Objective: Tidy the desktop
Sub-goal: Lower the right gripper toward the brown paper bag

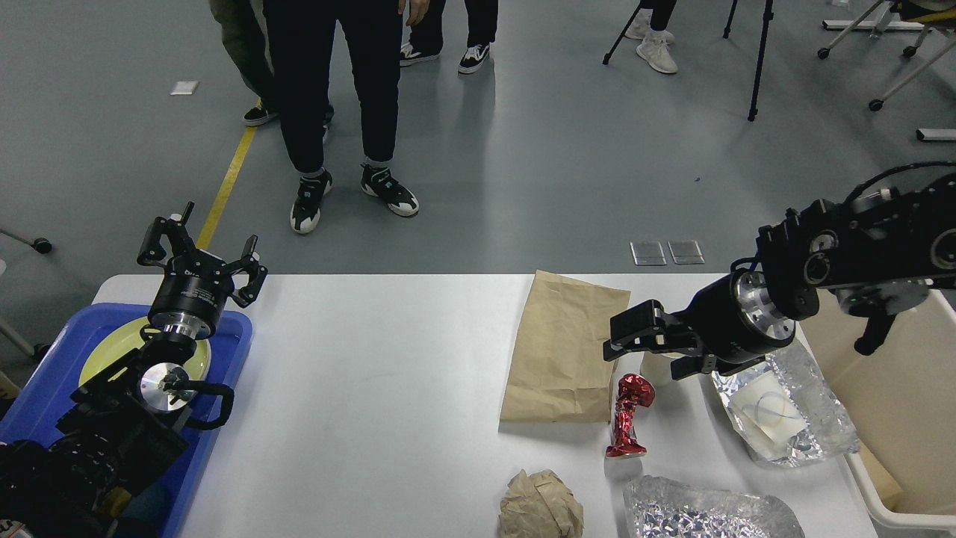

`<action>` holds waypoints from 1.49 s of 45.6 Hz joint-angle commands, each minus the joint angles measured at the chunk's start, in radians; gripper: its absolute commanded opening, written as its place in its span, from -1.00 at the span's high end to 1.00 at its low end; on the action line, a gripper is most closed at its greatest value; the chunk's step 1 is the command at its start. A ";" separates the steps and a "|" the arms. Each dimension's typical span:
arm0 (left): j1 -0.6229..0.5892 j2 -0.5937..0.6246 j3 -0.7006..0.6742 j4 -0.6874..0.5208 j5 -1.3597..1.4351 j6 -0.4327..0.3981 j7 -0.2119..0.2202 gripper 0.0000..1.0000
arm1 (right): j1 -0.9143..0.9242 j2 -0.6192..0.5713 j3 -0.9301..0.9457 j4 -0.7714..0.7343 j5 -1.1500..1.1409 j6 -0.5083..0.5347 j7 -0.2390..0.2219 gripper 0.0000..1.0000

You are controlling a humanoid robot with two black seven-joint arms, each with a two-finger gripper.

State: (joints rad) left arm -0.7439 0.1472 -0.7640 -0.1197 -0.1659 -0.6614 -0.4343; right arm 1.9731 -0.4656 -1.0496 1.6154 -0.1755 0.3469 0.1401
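Observation:
The white desktop fills the lower view. On its right part lie a flat brown paper bag, a crumpled red foil piece, a crumpled brown paper ball, a foil container with a white round piece inside, and crumpled foil at the front edge. A white paper cup stands beside the bag, mostly hidden by my right gripper, which is open with its jaws on either side of the cup. My left gripper is open and empty above the far-left corner.
A blue tray holding a pale yellow plate sits at the left under my left arm. A beige bin stands at the right edge. People's legs and a tripod are on the floor beyond the table.

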 commanded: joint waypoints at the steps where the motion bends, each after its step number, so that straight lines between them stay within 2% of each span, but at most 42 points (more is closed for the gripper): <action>1: 0.000 0.000 0.000 0.000 -0.001 0.000 0.000 -0.93 | 0.111 -0.016 -0.032 0.075 0.001 -0.028 -0.001 -1.00; 8: 0.000 0.000 0.000 0.000 -0.001 0.000 0.000 -0.93 | 0.174 -0.021 -0.040 0.103 0.002 -0.028 -0.001 -1.00; 29: 0.001 0.000 0.000 0.000 0.000 -0.001 0.000 -0.93 | 0.199 -0.130 -0.032 0.106 0.001 -0.013 0.001 -1.00; 45: 0.001 0.000 0.000 0.000 -0.001 -0.001 0.000 -0.93 | 0.181 -0.151 -0.043 0.106 0.001 -0.005 0.001 -1.00; 59: 0.001 0.000 0.000 0.000 -0.001 -0.001 0.000 -0.93 | 0.176 -0.151 -0.036 0.106 0.001 -0.006 0.001 -1.00; 68: 0.001 0.000 0.000 -0.002 -0.001 -0.001 0.000 -0.93 | 0.135 -0.093 -0.038 0.086 -0.004 -0.009 0.001 -1.00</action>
State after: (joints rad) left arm -0.7428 0.1474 -0.7639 -0.1199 -0.1672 -0.6627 -0.4344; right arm 2.1244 -0.5892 -1.0884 1.7065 -0.1780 0.3411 0.1412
